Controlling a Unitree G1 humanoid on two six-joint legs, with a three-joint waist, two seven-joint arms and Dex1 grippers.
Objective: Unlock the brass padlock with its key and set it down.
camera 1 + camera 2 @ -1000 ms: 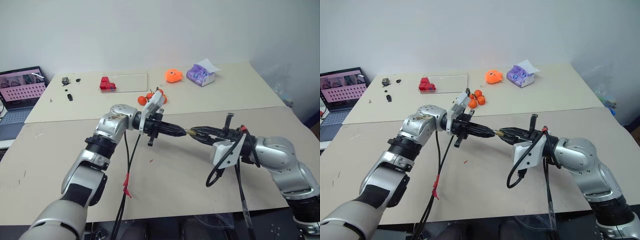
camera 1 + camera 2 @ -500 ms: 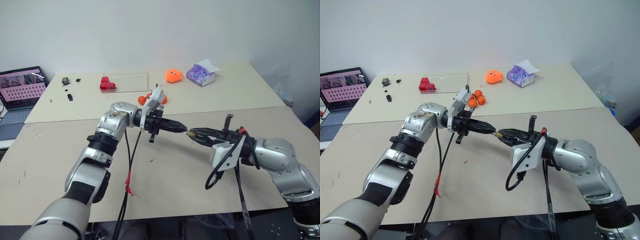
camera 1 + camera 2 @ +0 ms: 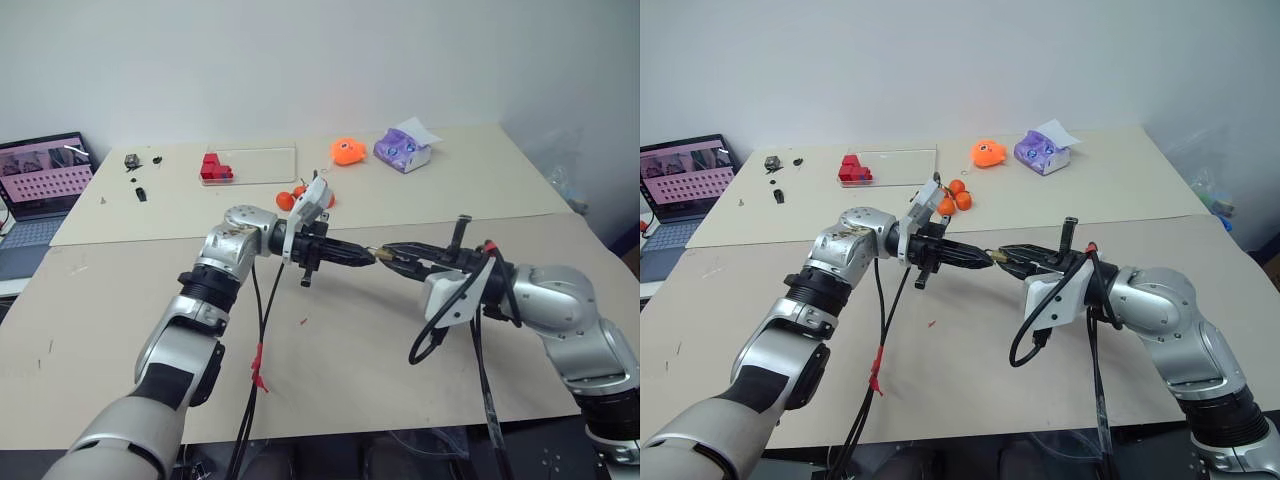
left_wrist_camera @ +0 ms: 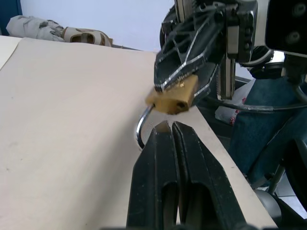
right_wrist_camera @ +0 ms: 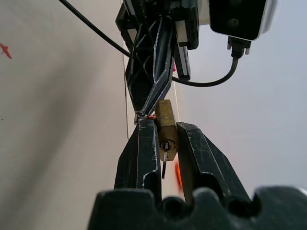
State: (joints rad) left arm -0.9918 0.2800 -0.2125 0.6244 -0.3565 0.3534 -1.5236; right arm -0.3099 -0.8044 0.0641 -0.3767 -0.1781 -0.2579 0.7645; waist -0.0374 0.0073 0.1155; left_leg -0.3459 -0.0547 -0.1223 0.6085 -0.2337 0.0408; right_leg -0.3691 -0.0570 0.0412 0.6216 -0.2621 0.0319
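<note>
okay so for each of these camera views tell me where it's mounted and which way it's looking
Head eyes: high, looking down over the table; both arms show.
Left wrist: along the shut left pincer at the brass padlock in the right pincer.
Right wrist: along its pincer, clamped on the padlock, key in the keyhole.
Shared: padlock and the opposite pincer.

You are looking at the left gripper (image 3: 372, 257) and right gripper (image 3: 384, 258) meeting tip to tip above the near table (image 3: 120, 330), the brass padlock (image 5: 166, 129) sitting between them. The oranges (image 3: 956, 198) are lying just beyond, on the far table (image 3: 470, 170). The laptop (image 3: 40, 185) is standing far left.
</note>
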